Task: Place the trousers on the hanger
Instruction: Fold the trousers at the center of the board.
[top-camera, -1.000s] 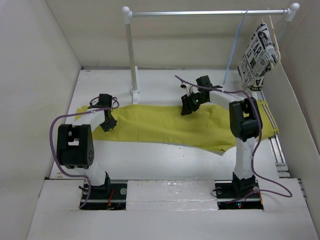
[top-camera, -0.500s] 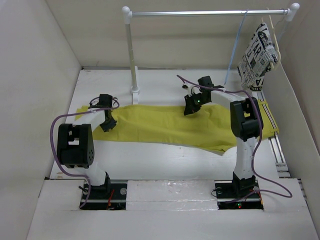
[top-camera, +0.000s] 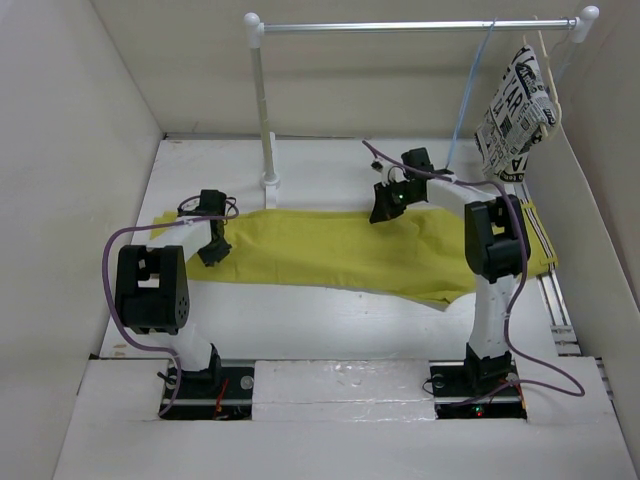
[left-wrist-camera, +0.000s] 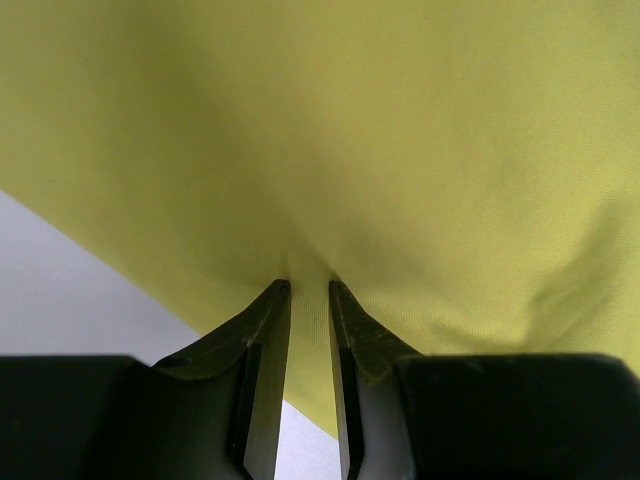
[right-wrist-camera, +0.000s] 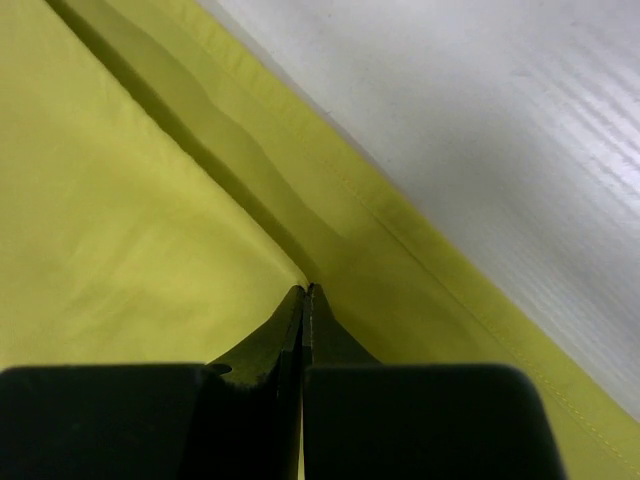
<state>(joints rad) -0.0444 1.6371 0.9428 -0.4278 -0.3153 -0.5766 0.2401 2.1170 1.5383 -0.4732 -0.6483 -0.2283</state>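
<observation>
The yellow trousers (top-camera: 330, 250) lie spread flat across the table, waist with striped trim (top-camera: 537, 235) at the right. My left gripper (top-camera: 213, 250) is low on the left leg end; in the left wrist view it (left-wrist-camera: 308, 285) is shut on a puckered pinch of the trousers (left-wrist-camera: 400, 150). My right gripper (top-camera: 384, 207) is at the trousers' far edge; in the right wrist view it (right-wrist-camera: 305, 288) is closed tight on a raised fold of the trousers (right-wrist-camera: 120, 220). The light-blue hanger (top-camera: 470, 100) hangs from the rail at the back right, apart from both grippers.
A rail (top-camera: 400, 26) on a white pole (top-camera: 263, 110) spans the back. A newspaper-print cloth (top-camera: 515, 110) on a wooden hanger hangs at its right end. White walls close in the table (top-camera: 300, 170) on three sides. Bare table (right-wrist-camera: 500, 120) lies beyond the trousers' edge.
My right gripper has moved back and slightly right, toward the far edge of the trousers. My left gripper has barely shifted. The trousers lie about as before.
</observation>
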